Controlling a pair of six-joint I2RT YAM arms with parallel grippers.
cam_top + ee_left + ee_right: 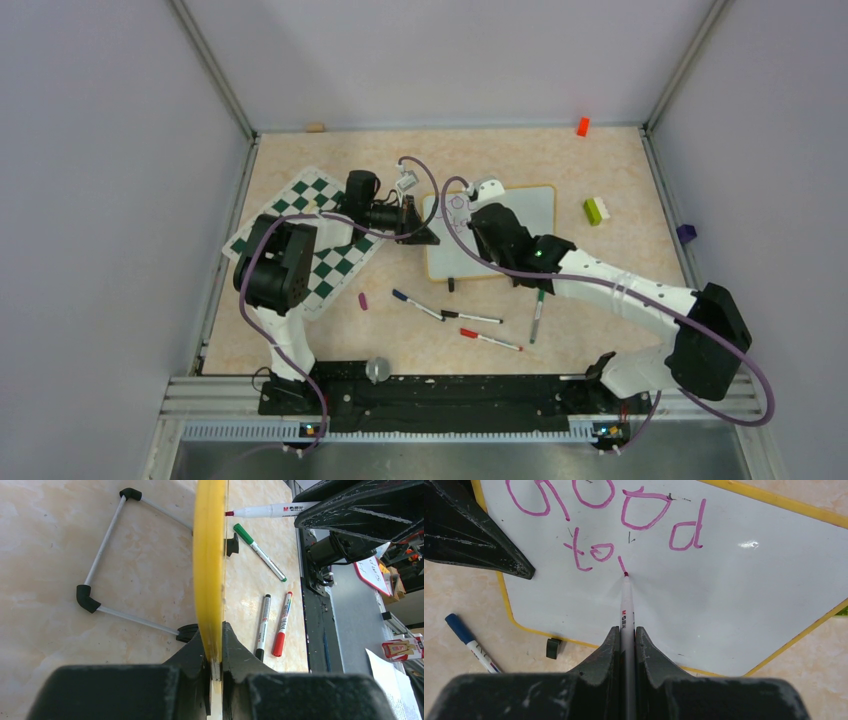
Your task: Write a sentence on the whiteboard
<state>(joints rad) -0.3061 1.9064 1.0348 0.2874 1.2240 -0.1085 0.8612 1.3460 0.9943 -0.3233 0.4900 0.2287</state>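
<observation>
On the whiteboard [734,595], R pincer [626,631] is gripping marker [626,600], tip touching.
L pincer [214,641] is clamping board's yellow edge.

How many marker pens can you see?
5. The held marker is in the right gripper, tip on the whiteboard. Four lie loose on the table nearby: blue pen, black pen, red pen, green pen. Others may hide under the arms.
</observation>
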